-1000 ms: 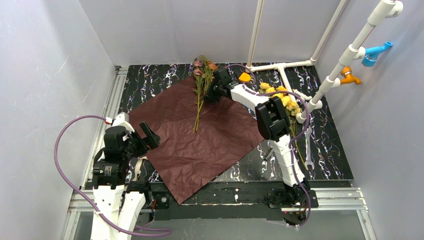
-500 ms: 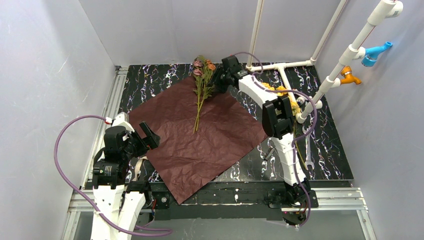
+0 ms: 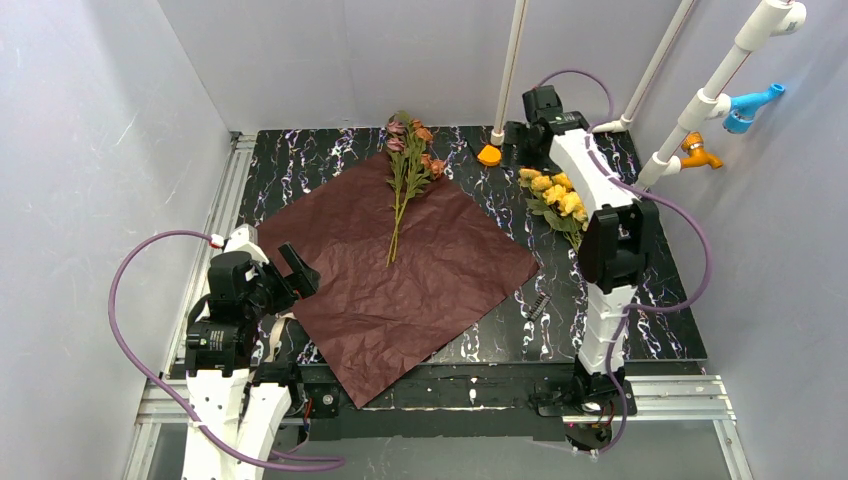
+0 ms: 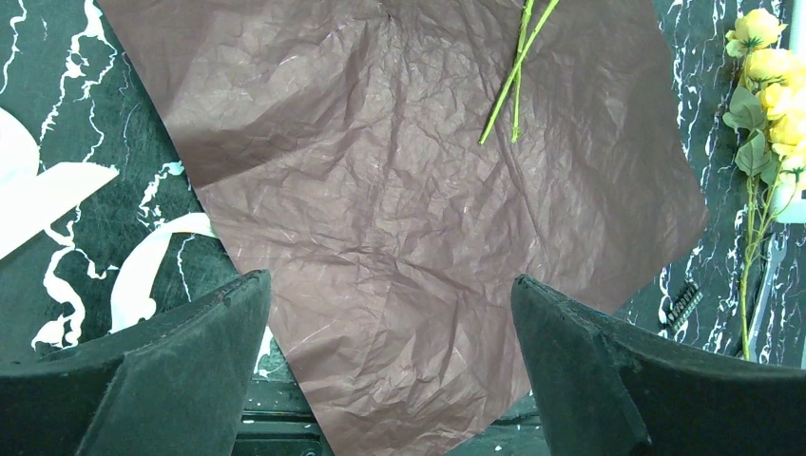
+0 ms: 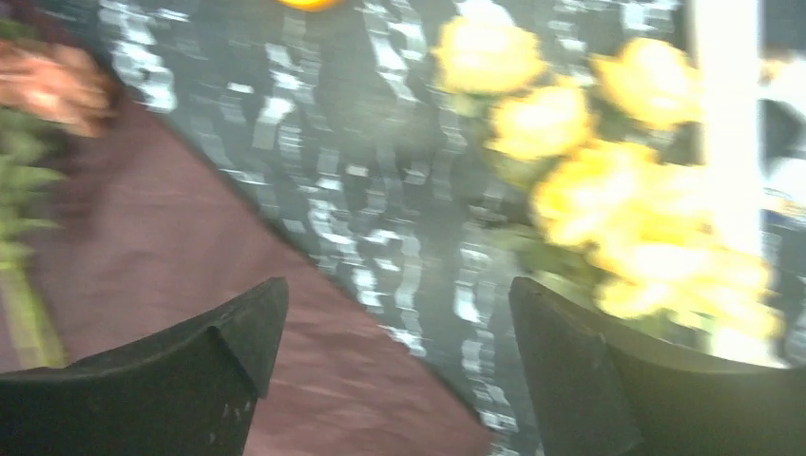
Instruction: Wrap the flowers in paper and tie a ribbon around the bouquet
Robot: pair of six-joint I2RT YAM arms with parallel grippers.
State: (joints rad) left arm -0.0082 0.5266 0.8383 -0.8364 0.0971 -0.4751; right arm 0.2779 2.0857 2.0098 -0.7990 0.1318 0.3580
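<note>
Top external: pink-brown flowers (image 3: 405, 172) lie on paper (image 3: 400, 290), yellow flowers (image 3: 556, 196) off it; right gripper (image 5: 394, 294) spread wide, empty; left gripper (image 4: 390, 285) likewise released.

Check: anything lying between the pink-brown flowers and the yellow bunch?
Nothing loose. In the top view, from the pink-brown flowers to the yellow bunch there is only the paper, then bare table. The orange cap sits farther back.

Robotics lab test cell: plain grey enclosure walls (image 3: 90, 150), aluminium frame rails (image 3: 450, 398), black marbled table (image 3: 300, 160), white pipe rig (image 3: 690, 116).
</note>
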